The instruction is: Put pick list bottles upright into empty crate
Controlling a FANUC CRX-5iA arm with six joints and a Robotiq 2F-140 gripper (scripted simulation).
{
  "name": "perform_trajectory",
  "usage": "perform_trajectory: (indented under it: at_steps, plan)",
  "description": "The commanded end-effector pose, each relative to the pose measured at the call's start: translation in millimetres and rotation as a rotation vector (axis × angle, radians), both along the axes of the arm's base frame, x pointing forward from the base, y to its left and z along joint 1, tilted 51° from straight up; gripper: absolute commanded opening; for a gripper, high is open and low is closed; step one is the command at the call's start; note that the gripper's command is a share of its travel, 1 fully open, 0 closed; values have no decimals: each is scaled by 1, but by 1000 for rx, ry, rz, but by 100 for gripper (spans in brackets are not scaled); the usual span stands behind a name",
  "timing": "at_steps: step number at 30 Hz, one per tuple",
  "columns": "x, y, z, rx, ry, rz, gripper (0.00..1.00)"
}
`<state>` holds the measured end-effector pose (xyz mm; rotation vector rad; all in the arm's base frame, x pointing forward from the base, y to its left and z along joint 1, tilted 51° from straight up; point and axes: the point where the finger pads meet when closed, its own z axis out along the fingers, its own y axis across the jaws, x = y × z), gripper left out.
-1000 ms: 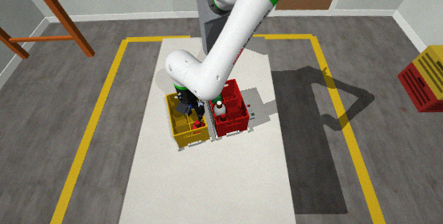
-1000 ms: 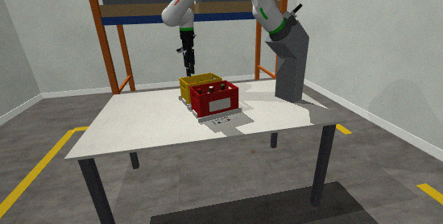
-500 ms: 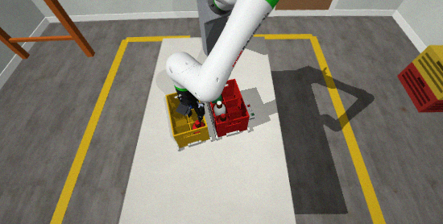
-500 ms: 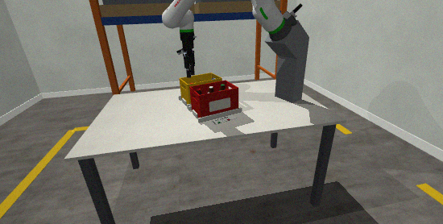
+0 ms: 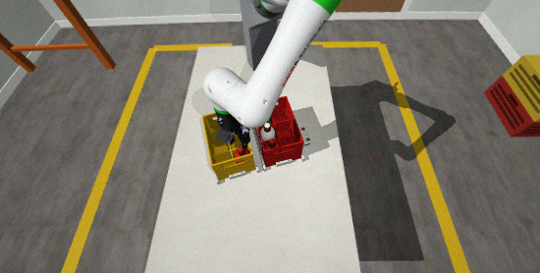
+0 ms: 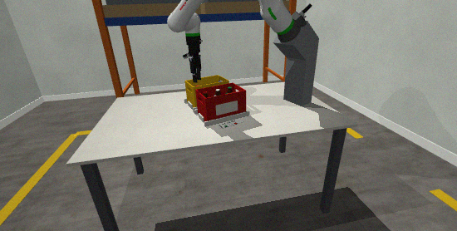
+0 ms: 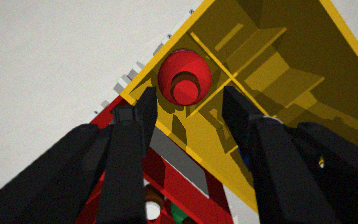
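Observation:
The yellow crate (image 5: 233, 170) (image 6: 190, 94) (image 7: 350, 40) and the red crate (image 5: 283, 157) (image 6: 208, 109) (image 7: 180, 183) stand side by side. A red bottle (image 5: 241, 154) (image 7: 185, 64) stands in a corner compartment of the yellow crate. A sliver of a blue bottle (image 7: 245, 158) shows behind a finger. The red crate holds a white bottle (image 5: 267, 133) (image 6: 218, 92), a green bottle (image 6: 229, 89) (image 7: 179, 212) and a red-capped bottle (image 5: 272, 142). My gripper (image 5: 243, 150) (image 6: 196, 81) (image 7: 189, 101) is partly open, fingers either side above the yellow crate's red bottle. The pick list (image 5: 305, 136) (image 6: 228, 124) lies beside the red crate, too small to read.
The crates stand close together on the white table (image 5: 255, 224) (image 6: 145, 127), with narrow grey rails (image 5: 286, 163) (image 6: 226, 119) around their bases. The crate dividers stand near the fingers. A red and yellow crate stack (image 5: 521, 97) stands on the floor at the far right.

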<state>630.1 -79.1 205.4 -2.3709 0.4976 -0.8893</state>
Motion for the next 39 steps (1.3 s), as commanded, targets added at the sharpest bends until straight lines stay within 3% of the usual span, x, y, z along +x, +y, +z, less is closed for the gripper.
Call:
perform_trajectory:
  at_steps: [1, 39]
  plan:
    - [2, 1, -1, -1, -1, -1, 44]
    - [32, 16, -28, -1, -1, -1, 44]
